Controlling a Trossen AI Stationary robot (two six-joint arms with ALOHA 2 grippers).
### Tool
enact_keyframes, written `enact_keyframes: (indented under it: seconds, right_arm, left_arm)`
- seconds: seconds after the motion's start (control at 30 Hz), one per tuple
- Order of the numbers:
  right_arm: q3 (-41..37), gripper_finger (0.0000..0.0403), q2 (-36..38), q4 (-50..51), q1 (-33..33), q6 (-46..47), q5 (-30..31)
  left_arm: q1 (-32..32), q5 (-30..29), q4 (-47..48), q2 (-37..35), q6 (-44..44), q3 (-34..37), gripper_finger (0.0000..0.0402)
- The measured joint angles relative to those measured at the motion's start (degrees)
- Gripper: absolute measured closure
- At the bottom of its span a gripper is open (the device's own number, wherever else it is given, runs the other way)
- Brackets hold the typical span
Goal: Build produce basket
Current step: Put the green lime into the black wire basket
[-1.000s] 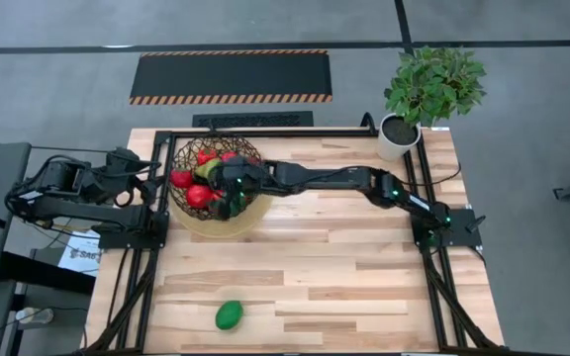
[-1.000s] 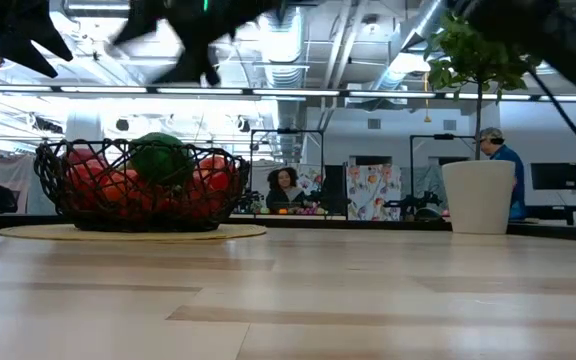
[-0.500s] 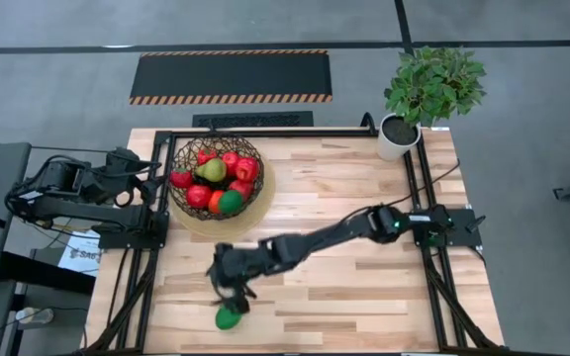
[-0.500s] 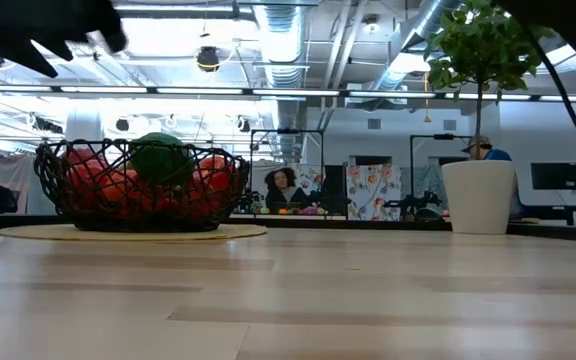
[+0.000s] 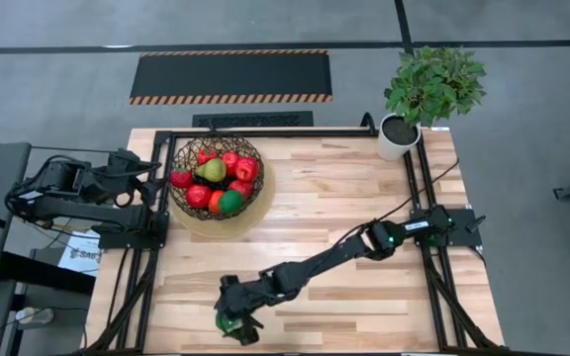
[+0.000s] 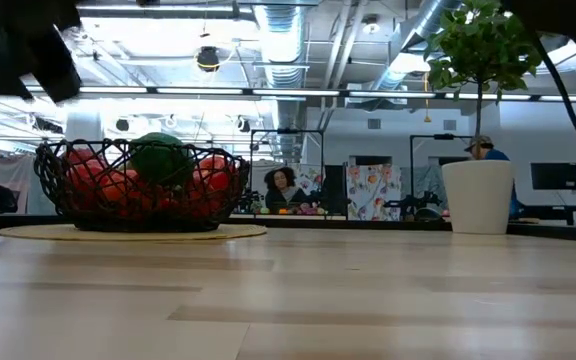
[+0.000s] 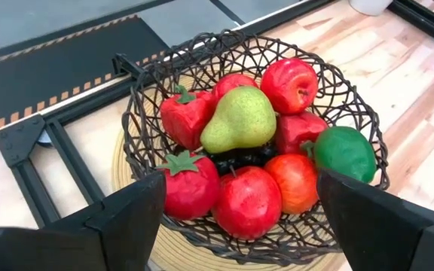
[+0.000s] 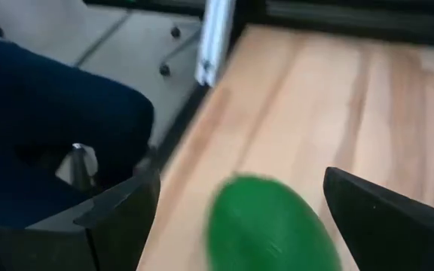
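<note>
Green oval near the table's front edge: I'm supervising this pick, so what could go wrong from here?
The green oval lies close to the table edge; a nudge from the right claw could roll it off. It sits between open fingers, ungripped, and being rounded it may squirt out on closing. The basket is already heaped, so one more piece might tumble out.

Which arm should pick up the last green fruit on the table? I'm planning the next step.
The right. Its hand is open and already over the green fruit near the table's front edge, while the left hand waits beside the basket.

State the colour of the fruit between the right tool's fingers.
Green fruit, clearest in the right wrist view.
</note>
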State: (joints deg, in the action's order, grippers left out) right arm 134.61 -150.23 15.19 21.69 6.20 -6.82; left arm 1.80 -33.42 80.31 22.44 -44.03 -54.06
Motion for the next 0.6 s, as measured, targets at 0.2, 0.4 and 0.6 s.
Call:
enact_keyframes:
  seconds: [0.2,0.4,0.6]
  right_arm:
    - [-1.3,0.0014,-2.7,-2.2,-1.2,0.1,-0.5]
    - [-1.1,0.0016,-6.3,-2.1,-1.6,1.4,-0.7]
    - [-1.2,0.0043,-5.9,-0.2,-1.6,2.1,-0.6]
  left_arm:
    - [0.0,0.5,0.0,0.0,-0.2,0.0,0.0072]
    - [0.0,0.7,0.0,0.0,-0.2,0.0,0.0072]
    - [0.0,0.7,0.0,0.0,-0.7,0.0,0.0072]
